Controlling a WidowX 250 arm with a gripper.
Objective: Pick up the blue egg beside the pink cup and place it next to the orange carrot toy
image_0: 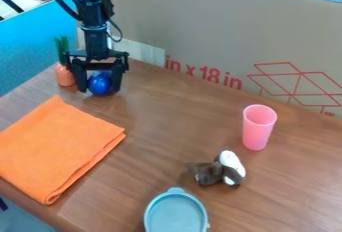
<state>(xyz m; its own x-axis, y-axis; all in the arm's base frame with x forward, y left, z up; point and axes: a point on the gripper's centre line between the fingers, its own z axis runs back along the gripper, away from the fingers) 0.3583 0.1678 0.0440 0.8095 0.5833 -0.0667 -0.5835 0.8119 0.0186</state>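
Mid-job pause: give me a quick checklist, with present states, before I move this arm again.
1. Ball lined up within gripper: ok.
2. Ball firmly gripped: cannot tell.
3. Ball clear of the table: cannot tell.
4. Side room by the carrot: not ok, it stands close beside the gripper.
5. Cup upright: ok.
6. Cloth flat, apart from the gripper: ok.

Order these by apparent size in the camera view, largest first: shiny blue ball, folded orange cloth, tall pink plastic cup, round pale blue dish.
1. Folded orange cloth
2. Round pale blue dish
3. Tall pink plastic cup
4. Shiny blue ball
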